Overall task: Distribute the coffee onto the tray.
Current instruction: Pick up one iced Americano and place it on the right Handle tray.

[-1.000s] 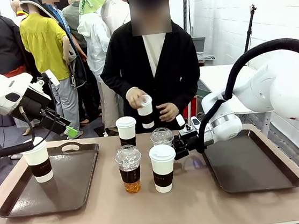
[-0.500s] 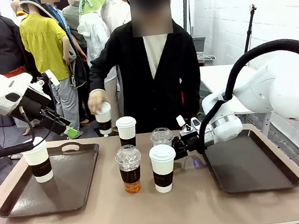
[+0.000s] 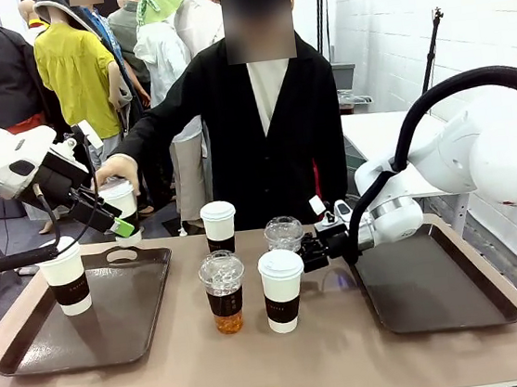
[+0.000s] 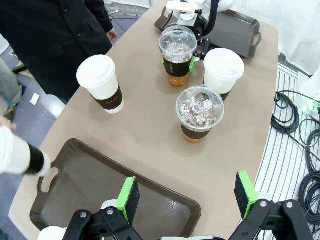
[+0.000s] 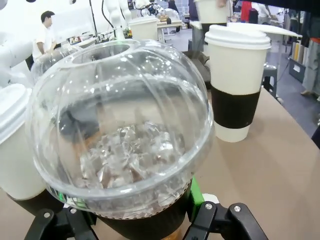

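Table [image 3: 287, 358]: tan, with a dark tray at each end and four cups between the trays.
Left tray [image 3: 33, 350]: at the table's left end, carrying the tray cup [image 3: 67, 281], white paper with a lid and a dark sleeve, upright near its far left corner.
Right tray [image 3: 437, 285]: at the table's right end, beside the right arm.
Near white cup [image 3: 282, 289]: lidded, mid-table; contents hidden.
Far white cup [image 3: 219, 226]: lidded, toward the far edge.
Free clear cup [image 3: 224, 293]: domed lid, ice over amber liquid, just left of the near white cup.
Gripped clear cup [image 5: 120, 150]: domed lid, ice inside, dark sleeve, near the right tray's left edge.
Right gripper [image 3: 304, 249]: held level and low, jaws clamped on the gripped clear cup's sleeve.
Left gripper [image 4: 187, 195]: raised above the left tray, tilted downward, jaws wide with nothing between them.
Person's hand [image 3: 116, 170]: over the table's far left corner, gripping the offered cup [image 3: 121, 202], white, by its lid, just beside the left gripper.
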You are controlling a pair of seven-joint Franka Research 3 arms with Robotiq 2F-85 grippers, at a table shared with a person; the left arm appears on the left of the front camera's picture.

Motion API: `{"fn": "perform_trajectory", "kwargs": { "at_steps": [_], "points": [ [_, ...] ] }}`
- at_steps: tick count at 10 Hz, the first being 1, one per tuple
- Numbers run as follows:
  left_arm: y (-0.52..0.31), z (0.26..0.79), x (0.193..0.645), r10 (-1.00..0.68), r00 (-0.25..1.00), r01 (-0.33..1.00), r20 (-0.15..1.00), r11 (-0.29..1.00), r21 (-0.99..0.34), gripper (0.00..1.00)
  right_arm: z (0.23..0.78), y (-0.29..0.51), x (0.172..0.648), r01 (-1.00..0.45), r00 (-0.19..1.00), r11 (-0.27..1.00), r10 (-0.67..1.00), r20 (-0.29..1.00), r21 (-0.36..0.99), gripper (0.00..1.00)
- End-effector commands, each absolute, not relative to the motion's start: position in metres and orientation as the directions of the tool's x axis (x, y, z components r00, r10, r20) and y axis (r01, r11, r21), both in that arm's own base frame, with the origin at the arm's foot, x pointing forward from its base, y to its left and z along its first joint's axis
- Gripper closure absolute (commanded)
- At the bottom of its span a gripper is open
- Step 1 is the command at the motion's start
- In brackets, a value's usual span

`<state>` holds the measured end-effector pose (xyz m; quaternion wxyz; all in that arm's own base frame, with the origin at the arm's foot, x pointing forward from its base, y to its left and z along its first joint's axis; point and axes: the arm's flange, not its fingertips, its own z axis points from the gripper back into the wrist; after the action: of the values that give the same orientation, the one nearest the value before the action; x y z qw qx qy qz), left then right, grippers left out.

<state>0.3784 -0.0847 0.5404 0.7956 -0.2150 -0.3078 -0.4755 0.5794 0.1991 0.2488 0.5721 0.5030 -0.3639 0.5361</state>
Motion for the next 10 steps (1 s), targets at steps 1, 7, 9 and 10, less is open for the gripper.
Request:
{"fn": "perform_trajectory", "kwargs": {
  "at_steps": [1,7,9,10],
  "points": [
    [-0.084,0.54,0.379,-0.613,0.345,0.897,0.711,0.439,-0.057,0.0,0.271,0.193,0.587,-0.978,0.187,-0.051,0.183,0.965,0.2,0.2],
    [-0.084,0.54,0.379,-0.613,0.345,0.897,0.711,0.439,-0.057,0.0,0.339,0.099,0.589,-0.985,0.172,0.073,0.277,0.945,0.158,0.2],
    [-0.084,0.54,0.379,-0.613,0.345,0.897,0.711,0.439,-0.057,0.0,0.341,0.061,0.585,-0.98,0.179,0.13,0.282,0.942,0.147,0.2],
    [-0.084,0.54,0.379,-0.613,0.345,0.897,0.711,0.439,-0.057,0.0,0.338,0.045,0.582,-0.978,0.18,0.153,0.282,0.942,0.141,0.2]
  ]
}}
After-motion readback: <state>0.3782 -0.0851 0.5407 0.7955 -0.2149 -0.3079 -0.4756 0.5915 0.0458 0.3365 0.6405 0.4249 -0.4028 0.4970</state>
